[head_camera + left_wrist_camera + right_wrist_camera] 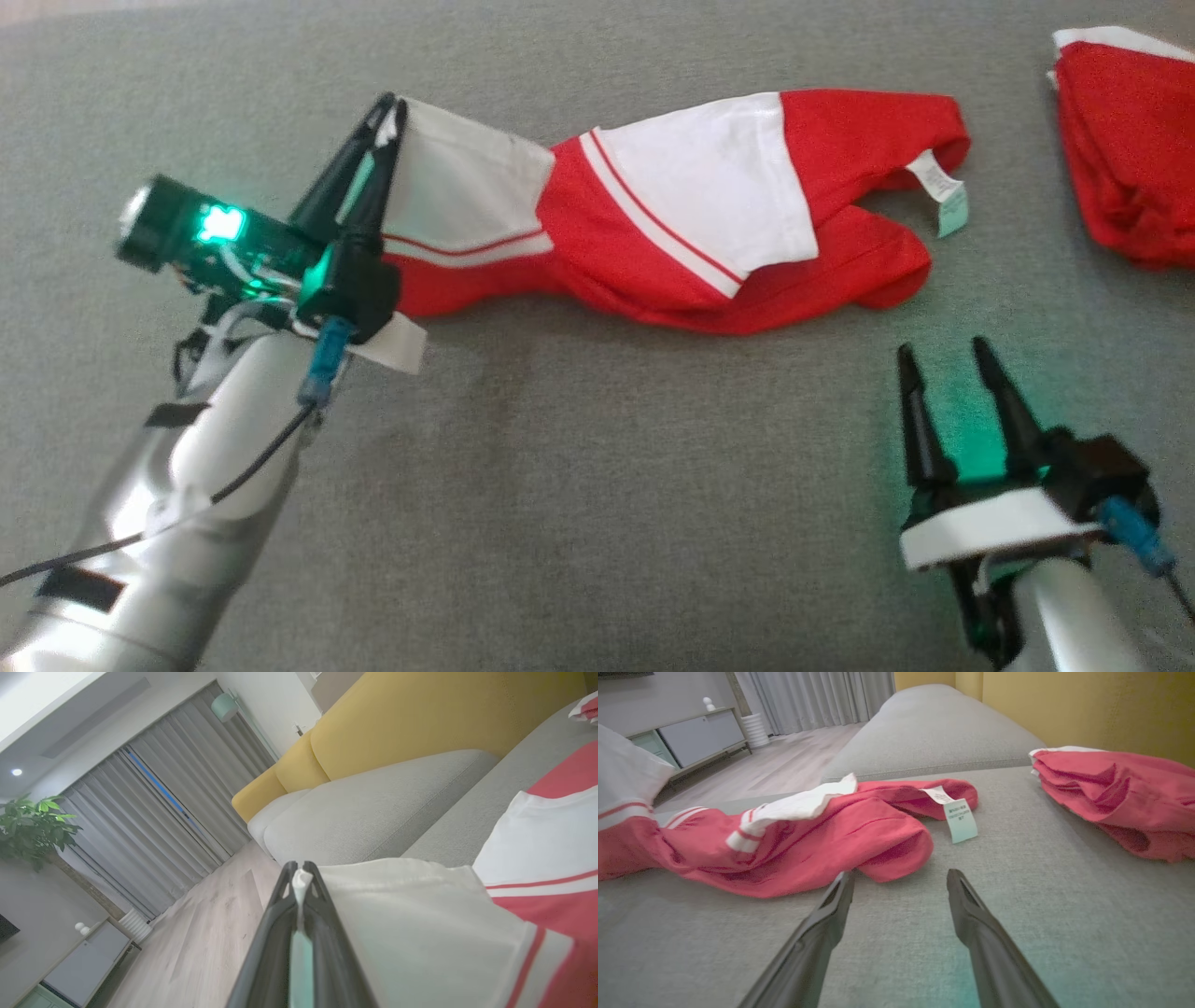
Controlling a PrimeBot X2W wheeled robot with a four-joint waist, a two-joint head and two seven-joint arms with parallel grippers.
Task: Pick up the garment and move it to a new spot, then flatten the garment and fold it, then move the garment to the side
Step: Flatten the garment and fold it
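Observation:
The garment [691, 215] is red with white panels and thin stripes, stretched out across the grey sofa seat [597, 467]. My left gripper [390, 110] is shut on its white left end, which is lifted off the cushion; the left wrist view shows white cloth pinched at the fingertips [301, 877]. A white and pale green label [945, 198] hangs at the garment's right end. My right gripper [943, 357] stands open above the seat, just short of the garment's [808, 840] red lower right edge, with nothing between its fingers [840, 896].
A second red and white garment [1125, 140] lies bunched at the far right. Yellow back cushions [420, 714] rise behind the seat. Beyond the sofa's end are wooden floor [210, 924], grey curtains [159, 812] and a low cabinet [691, 732].

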